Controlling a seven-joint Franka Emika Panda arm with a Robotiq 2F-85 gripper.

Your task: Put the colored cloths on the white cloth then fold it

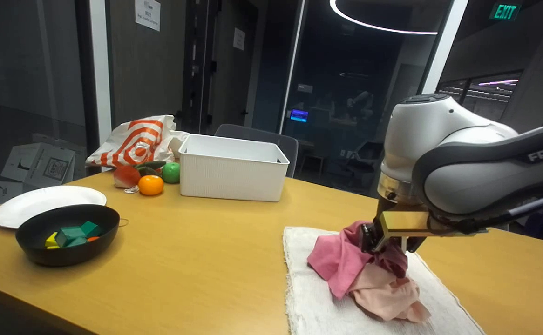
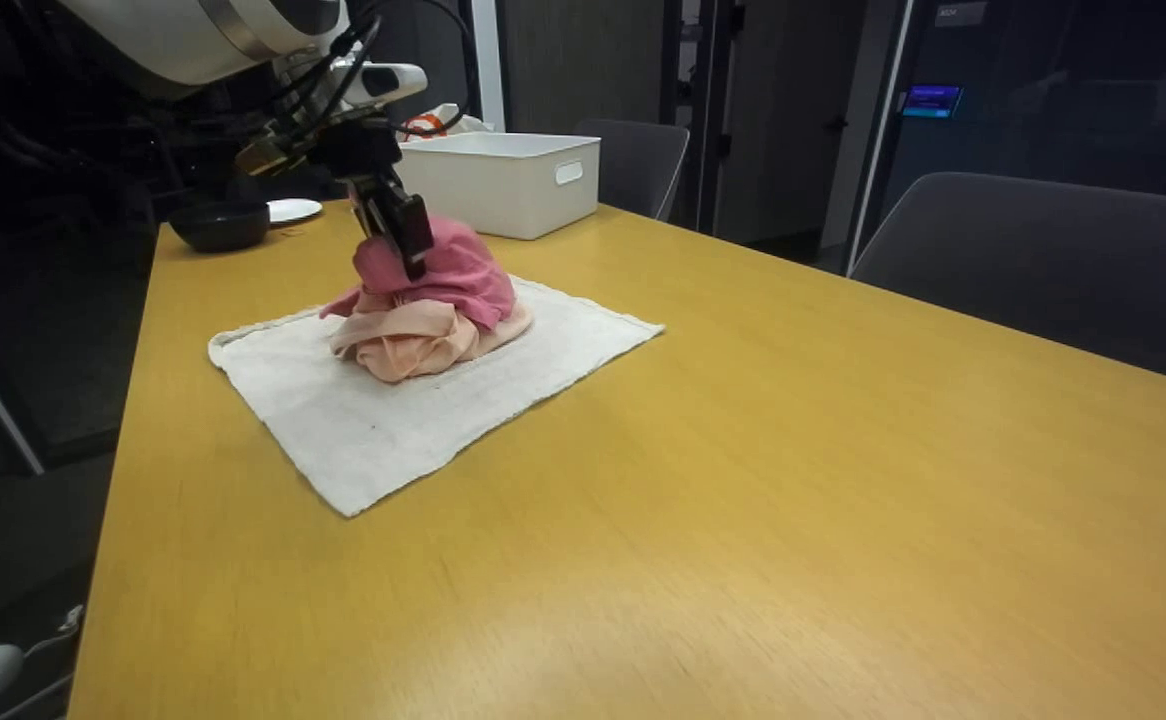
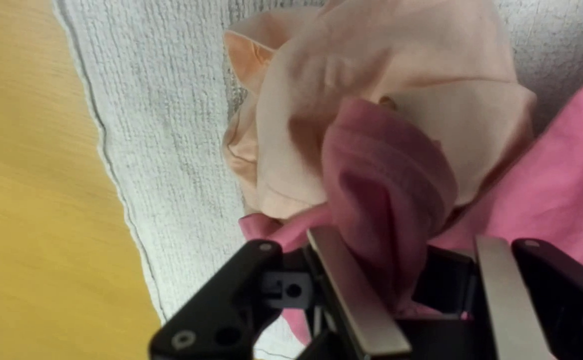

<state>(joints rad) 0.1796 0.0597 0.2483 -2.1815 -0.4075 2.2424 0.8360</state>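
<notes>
White cloth [image 1: 311,302] flat on table [image 1: 215,242], presumably as wrapper. On it, pink cloth [image 1: 339,264], then jaws clamped on a darker fold [image 3: 409,165] (same piece or another, can't tell), likely to pile it up before folding; pink cloth looks loosely draped, peach cloth [image 1: 385,294] crumpled partly under it.

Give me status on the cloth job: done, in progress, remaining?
Done: the peach cloth lies bunched on the white cloth.
In hand: the pink cloth rests there too, partly over the peach cloth, but a fold of it looks pinched in the tool.
Left, likely: release it, then fold the white cloth, which lies spread out beneath them.
</notes>
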